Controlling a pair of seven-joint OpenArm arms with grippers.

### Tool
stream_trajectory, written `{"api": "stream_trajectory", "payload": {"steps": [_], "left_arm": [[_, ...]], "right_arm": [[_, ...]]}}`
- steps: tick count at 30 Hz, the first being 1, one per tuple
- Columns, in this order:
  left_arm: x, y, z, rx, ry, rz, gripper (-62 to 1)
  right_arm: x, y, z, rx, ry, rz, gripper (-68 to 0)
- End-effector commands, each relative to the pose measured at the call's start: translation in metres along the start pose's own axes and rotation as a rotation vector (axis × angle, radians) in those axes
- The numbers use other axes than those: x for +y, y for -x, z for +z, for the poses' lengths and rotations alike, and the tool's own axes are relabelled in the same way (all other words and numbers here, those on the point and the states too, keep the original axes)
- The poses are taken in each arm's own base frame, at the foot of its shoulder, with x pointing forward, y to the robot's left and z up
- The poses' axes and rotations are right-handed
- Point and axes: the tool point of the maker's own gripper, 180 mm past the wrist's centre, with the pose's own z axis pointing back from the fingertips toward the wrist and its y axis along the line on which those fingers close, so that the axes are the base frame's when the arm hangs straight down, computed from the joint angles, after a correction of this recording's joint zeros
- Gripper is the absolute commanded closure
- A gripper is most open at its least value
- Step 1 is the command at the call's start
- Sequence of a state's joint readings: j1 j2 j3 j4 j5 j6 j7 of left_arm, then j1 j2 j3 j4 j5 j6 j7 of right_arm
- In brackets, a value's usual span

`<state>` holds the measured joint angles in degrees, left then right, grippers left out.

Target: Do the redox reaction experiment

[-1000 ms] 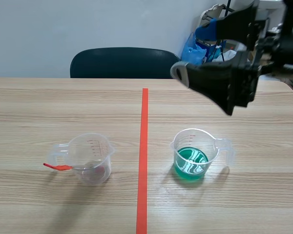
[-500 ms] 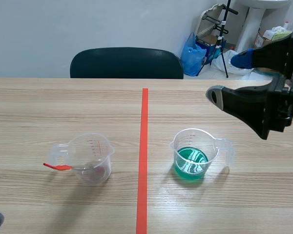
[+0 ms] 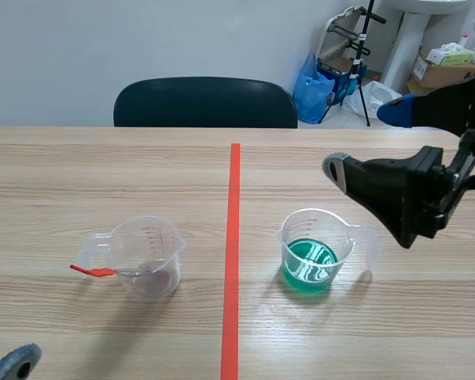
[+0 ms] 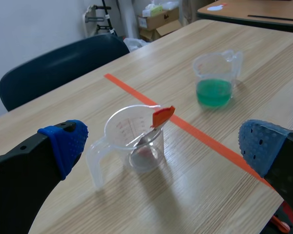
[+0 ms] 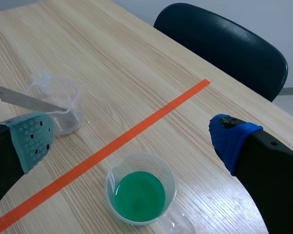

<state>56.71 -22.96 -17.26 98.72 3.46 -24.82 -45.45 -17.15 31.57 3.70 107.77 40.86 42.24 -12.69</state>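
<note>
Spoon (image 3: 95, 271) in left beaker (image 3: 146, 257); filled beaker (image 3: 313, 249) right of tape (image 3: 233, 237).

We see a matt wood-grain table (image 3: 103, 174), a left beaker (image 3: 154, 237) and a right beaker (image 3: 334, 236) of clear, smooth plastic, a spatula (image 3: 93, 271) with a dull grey metal-looking blade and red plastic handle, and green liquid (image 3: 309, 265) with a glossy surface.

Bright, diffuse room light falls evenly on the wooden table (image 3: 79, 166) — shadows are faint and soft-edged. The clear measuring cup (image 3: 146, 255) throws a pale shadow toward the robot, as does the measuring cup of green liquid (image 3: 315, 252). White curved glints lie on that liquid's surface in the scene view; the wall (image 3: 103, 47) behind is evenly lit.
</note>
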Motion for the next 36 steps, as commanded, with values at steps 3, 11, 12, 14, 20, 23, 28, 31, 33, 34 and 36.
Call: {"api": "stream_trajectory", "payload": {"steps": [3, 11, 12, 14, 20, 23, 28, 31, 33, 34, 36], "left_arm": [[-0.001, -0.012, -0.002, -0.041, 0.002, 0.003, -62.3], [-0.001, -0.012, -0.002, -0.041, 0.002, 0.003, -62.3], [-0.001, -0.012, -0.002, -0.041, 0.002, 0.003, -62.3], [-0.001, -0.012, -0.002, -0.041, 0.002, 0.003, -62.3], [-0.001, -0.012, -0.002, -0.039, 0.004, 0.005, -62.3], [-0.003, -0.012, 0.000, -0.037, 0.016, 0.003, -62.3], [-0.003, -0.012, -0.001, -0.036, 0.027, -0.001, -62.3], [-0.003, -0.012, -0.001, -0.036, 0.027, -0.001, -62.3], [-0.003, -0.011, -0.001, -0.029, 0.027, -0.001, -62.3], [-0.003, -0.011, -0.001, -0.029, 0.027, -0.001, -62.3], [-0.003, -0.011, -0.001, -0.029, 0.027, -0.001, -62.3]], "right_arm": [[0.025, -0.013, 0.004, -0.051, -0.045, 0.027, -67.9], [0.053, -0.013, 0.016, -0.100, -0.026, 0.063, -67.9], [0.054, -0.013, 0.018, -0.108, -0.018, 0.062, -67.9], [0.055, -0.010, 0.021, -0.115, 0.002, 0.064, -67.9], [0.062, 0.005, 0.030, -0.087, 0.037, 0.095, -67.9], [0.065, 0.004, 0.032, -0.101, 0.033, 0.083, -67.9], [0.065, 0.003, 0.032, -0.103, 0.033, 0.085, -67.9], [0.065, 0.005, 0.031, -0.091, 0.034, 0.085, -67.9], [0.065, 0.005, 0.031, -0.091, 0.034, 0.085, -67.9], [0.065, 0.005, 0.031, -0.091, 0.034, 0.085, -67.9], [0.065, 0.006, 0.031, -0.090, 0.034, 0.085, -67.9]]}}
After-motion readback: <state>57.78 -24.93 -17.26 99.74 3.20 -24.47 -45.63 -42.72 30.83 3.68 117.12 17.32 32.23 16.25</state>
